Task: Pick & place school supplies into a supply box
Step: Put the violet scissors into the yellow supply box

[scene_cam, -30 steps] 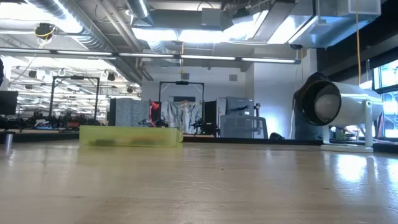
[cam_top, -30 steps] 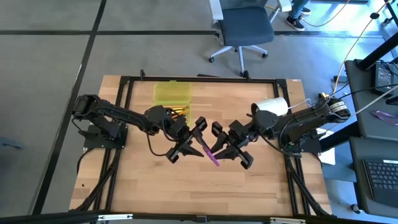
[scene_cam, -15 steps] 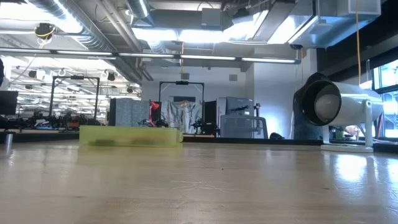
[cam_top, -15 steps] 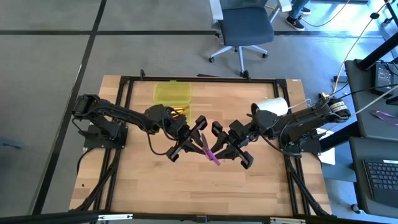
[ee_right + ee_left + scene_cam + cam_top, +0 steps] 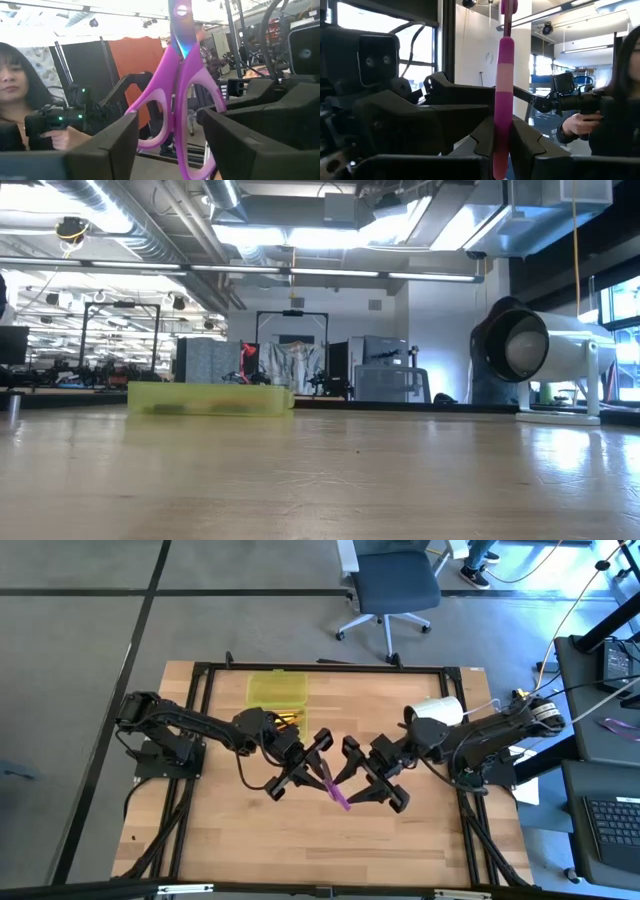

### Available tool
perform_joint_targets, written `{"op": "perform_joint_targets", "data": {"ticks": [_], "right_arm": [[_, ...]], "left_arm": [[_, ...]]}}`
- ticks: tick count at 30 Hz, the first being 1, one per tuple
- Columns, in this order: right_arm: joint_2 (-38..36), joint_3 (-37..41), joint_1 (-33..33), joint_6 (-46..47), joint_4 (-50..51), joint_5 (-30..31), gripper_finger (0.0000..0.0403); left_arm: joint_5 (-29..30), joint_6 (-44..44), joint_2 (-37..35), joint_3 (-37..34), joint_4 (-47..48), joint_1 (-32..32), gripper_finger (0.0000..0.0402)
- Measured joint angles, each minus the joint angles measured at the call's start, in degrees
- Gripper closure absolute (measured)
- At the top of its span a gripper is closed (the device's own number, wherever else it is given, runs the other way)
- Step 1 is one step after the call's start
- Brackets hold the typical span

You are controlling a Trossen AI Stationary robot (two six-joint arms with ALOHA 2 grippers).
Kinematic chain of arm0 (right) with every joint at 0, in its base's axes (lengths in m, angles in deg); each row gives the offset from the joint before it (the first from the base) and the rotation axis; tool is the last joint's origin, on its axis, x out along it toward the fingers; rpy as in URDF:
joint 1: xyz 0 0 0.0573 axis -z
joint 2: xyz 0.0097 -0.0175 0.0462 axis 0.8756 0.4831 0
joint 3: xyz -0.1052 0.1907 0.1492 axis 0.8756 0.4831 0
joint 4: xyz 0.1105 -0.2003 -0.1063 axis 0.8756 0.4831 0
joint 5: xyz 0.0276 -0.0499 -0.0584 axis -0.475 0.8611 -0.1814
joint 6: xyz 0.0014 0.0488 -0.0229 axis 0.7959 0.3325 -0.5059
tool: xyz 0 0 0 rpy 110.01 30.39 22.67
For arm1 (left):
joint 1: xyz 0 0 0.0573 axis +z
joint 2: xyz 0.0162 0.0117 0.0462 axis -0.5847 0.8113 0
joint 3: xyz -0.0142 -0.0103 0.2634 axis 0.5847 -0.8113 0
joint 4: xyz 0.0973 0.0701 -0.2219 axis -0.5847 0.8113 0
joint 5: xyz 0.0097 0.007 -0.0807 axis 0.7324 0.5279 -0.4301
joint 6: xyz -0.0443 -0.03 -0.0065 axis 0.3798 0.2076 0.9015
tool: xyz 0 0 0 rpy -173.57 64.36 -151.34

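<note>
The scissors with purple handles (image 5: pixel 337 790) hang in the air over the middle of the table, between my two grippers. My left gripper (image 5: pixel 322 770) comes from the table's left and is shut on them. My right gripper (image 5: pixel 352 785) faces it from the right, open, with a finger on either side of the handle loops (image 5: pixel 172 115), touching nothing. The yellow-green supply box (image 5: pixel 277 690) lies open at the table's far left, and orange and yellow pencils (image 5: pixel 288 720) show in it. The low view shows the box (image 5: pixel 210 400) but neither gripper. My left gripper pinches the scissors by their flat faces between its two fingers, on the purple handle part (image 5: pixel 501 135), which shows edge-on. The fingers come roughly level from the table's left. The scissors stand upright in the hold, lifted clear of the table.
A white cylinder (image 5: pixel 437 710) stands at the table's far right, by the right arm. A black frame (image 5: pixel 320 667) runs round the wooden tabletop. A person (image 5: pixel 20 100) stands beyond the table, and an office chair (image 5: pixel 395 585) is behind the far edge.
My left gripper has shut on the scissors and taken hold of them. My right gripper has then opened and let them go. Neither arm has moved from its place, and the scissors have stayed in the air between them.
</note>
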Motion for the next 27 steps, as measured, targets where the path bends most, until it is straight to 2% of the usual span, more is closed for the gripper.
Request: {"op": "perform_joint_targets", "data": {"ticks": [3, 6, 12, 15, 19, 23, 27], "right_arm": [[-2.0, 0.0, 0.9, -1.6, 5.2, 0.6, 0.0167], [-4.3, 0.0, 2.4, -2.7, 12.4, 3.7, 0.0165], [-7.7, 0.0, 4.2, -1.4, 31.6, 16.4, 0.0164], [-8.2, 0.0, 4.2, 2.0, 40.0, 21.8, 0.0164], [-8.2, 0.0, 4.1, 6.4, 49.0, 23.0, 0.0164], [-8.2, 0.0, 4.1, 11.3, 56.6, 23.5, 0.0164], [-8.2, 0.0, 4.1, 15.9, 62.7, 25.0, 0.0164]], "left_arm": [[-1.3, 0.1, 0.0, 0.0, 0.0, 0.2, 0.0376], [-3.6, 1.4, -0.2, 0.0, 0.0, 0.7, 0.0376], [-4.6, 2.4, -0.6, 0.0, 3.7, 3.4, 0.0376], [-3.8, 2.4, -2.6, 0.0, 16.3, 6.3, 0.0376], [1.2, 1.0, -7.0, 0.0, 41.7, 11.4, 0.0376], [11.5, -4.1, -12.7, 0.0, 65.3, 15.9, 0.0376], [27.9, -5.6, -17.5, 0.0, 82.6, 18.9, 0.0376]]}}
